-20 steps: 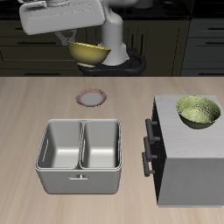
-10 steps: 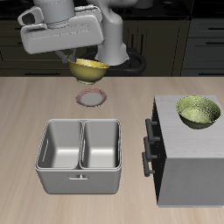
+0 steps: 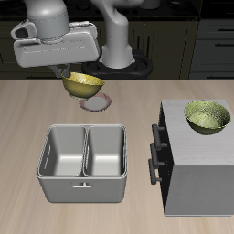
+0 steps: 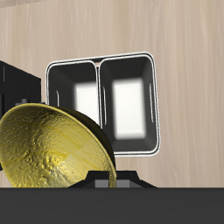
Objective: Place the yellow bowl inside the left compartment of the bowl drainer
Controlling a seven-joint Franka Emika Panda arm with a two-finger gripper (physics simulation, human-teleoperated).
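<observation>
Exterior view, yellow bowl [image 3: 83, 86] carried lower, nearer bowl drainer [image 3: 83, 187]

1. The exterior camera sits in front of the robot and above it, looking down at an angle across the wooden desk [image 3: 55, 110] toward dark cabinets behind. It stands far enough back to take in the arm, the bowl drainer [image 3: 84, 163] and a gray box [image 3: 196, 174].
2. The wrist camera rides on the arm and looks down past the tool, so close that the yellow bowl [image 4: 54, 149] fills much of its foreground.
3. Both views share the bowl drainer [image 4: 103, 103], the yellow bowl [image 3: 82, 86] and the desk around them; the wrist view shows them turned half a turn.
</observation>
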